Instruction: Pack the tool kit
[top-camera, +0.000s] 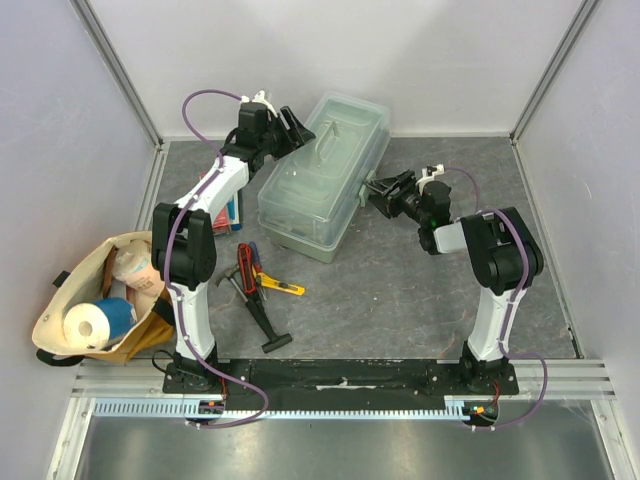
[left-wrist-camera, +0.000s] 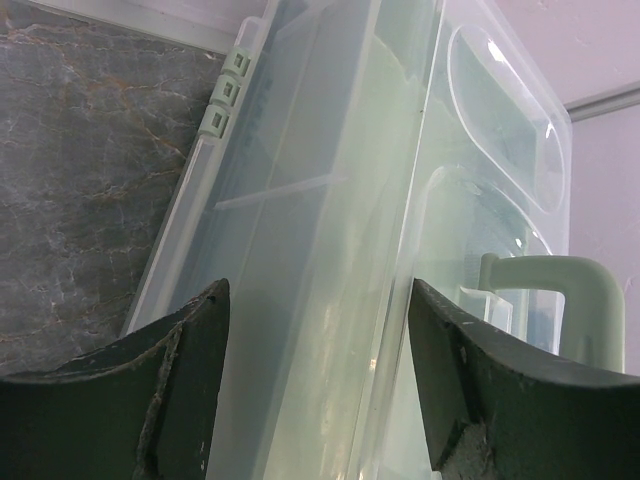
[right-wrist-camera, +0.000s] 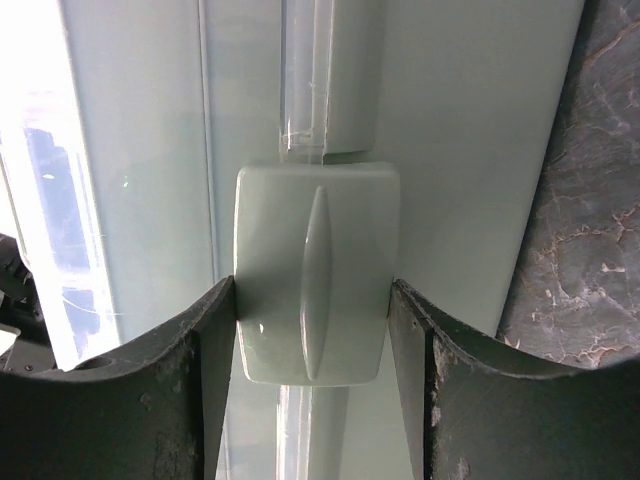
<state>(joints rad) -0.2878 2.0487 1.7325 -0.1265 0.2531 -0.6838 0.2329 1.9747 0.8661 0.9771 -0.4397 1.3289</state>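
The pale-green translucent toolbox (top-camera: 325, 175) lies closed at the middle back of the table. My left gripper (top-camera: 295, 130) is closed on its far left edge, and in the left wrist view (left-wrist-camera: 318, 292) the jaws grip the box's edge between them. My right gripper (top-camera: 378, 192) is at the box's right side. In the right wrist view (right-wrist-camera: 313, 295) both fingers press the sides of the pale-green latch (right-wrist-camera: 300, 220). A black hammer (top-camera: 258, 310), a red-black cutter (top-camera: 247, 262) and a yellow knife (top-camera: 283, 286) lie loose in front of the box.
A tan cloth bag (top-camera: 100, 300) with a paper roll sits at the left front. A flat red-and-blue packet (top-camera: 233, 210) lies beside the left arm. Walls close in the table at the back and sides.
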